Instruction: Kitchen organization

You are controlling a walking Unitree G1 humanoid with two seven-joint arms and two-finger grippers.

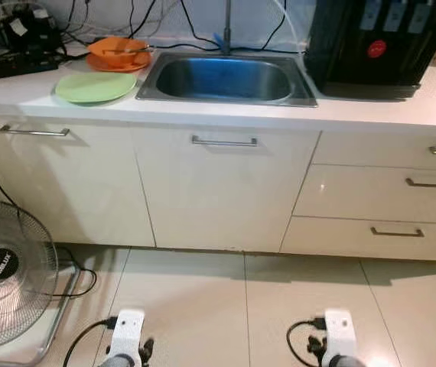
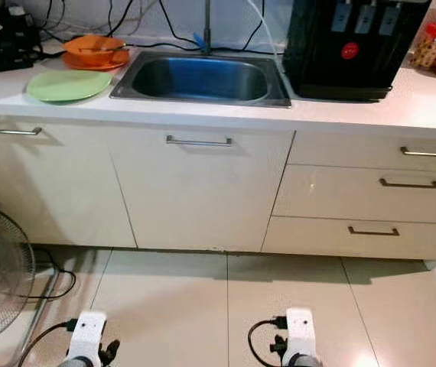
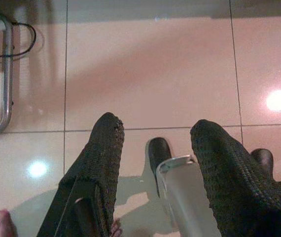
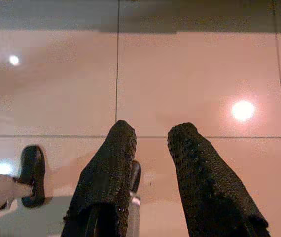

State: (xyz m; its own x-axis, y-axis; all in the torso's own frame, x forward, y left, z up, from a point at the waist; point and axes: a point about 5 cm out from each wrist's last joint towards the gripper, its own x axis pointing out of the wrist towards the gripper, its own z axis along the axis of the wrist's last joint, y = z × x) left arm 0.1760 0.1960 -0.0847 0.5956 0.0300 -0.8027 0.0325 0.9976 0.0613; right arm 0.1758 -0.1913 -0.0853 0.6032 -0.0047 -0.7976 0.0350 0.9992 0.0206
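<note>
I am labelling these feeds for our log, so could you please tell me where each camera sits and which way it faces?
Left eye view: head camera, forward and down at the sink, green plate and cabinets; both wrists at the bottom edge.
Right eye view: its stereo twin, same scene, adding snack jars.
Left wrist view: looks down past the open left end effector at floor tiles, the robot's feet and the fan base.
Right wrist view: down past the open right end effector at tiles.
Shared: both wrist views show the glossy floor.
</note>
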